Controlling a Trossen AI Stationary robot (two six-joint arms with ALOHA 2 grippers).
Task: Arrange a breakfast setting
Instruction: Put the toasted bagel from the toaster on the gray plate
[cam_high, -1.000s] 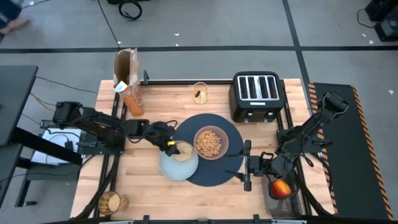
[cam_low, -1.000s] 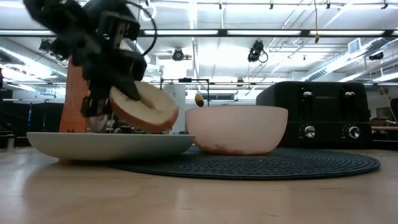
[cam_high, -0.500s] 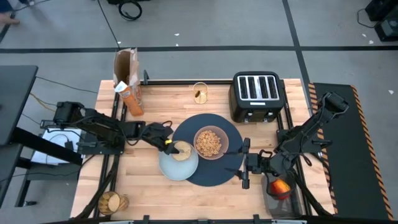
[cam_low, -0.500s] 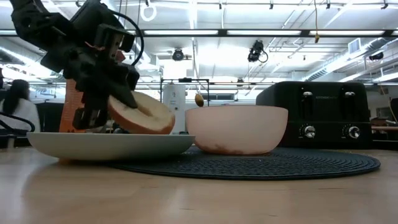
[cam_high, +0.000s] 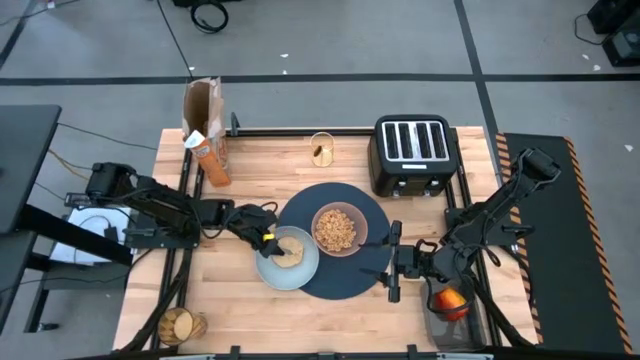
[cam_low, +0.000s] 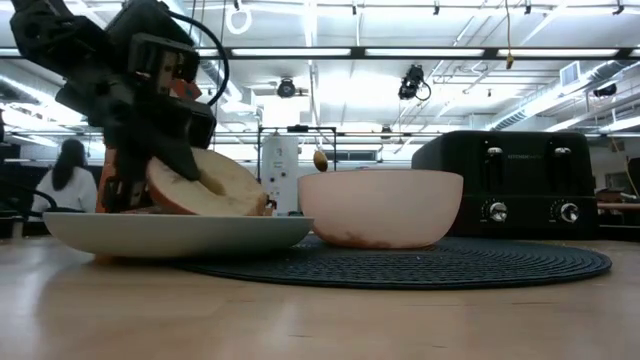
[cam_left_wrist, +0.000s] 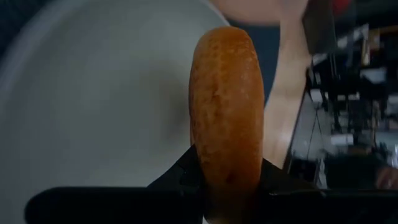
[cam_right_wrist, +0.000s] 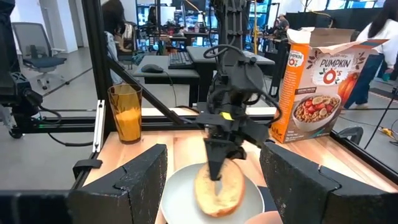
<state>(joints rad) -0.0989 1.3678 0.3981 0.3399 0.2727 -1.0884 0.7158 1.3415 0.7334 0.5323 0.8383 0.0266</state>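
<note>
Left pincer (cam_high: 268, 243) clamps the bagel (cam_high: 290, 250) — tilted on the plate (cam_high: 285, 273).

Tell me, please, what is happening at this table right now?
The left gripper is shut on a bagel and holds it tilted over the pale plate, its lower edge at or just above the plate. Beside the plate, a pink bowl of cereal sits on the round navy placemat. The right gripper waits open at the placemat's right edge. An amber tumbler, a cereal box and a black toaster stand farther off.
</note>
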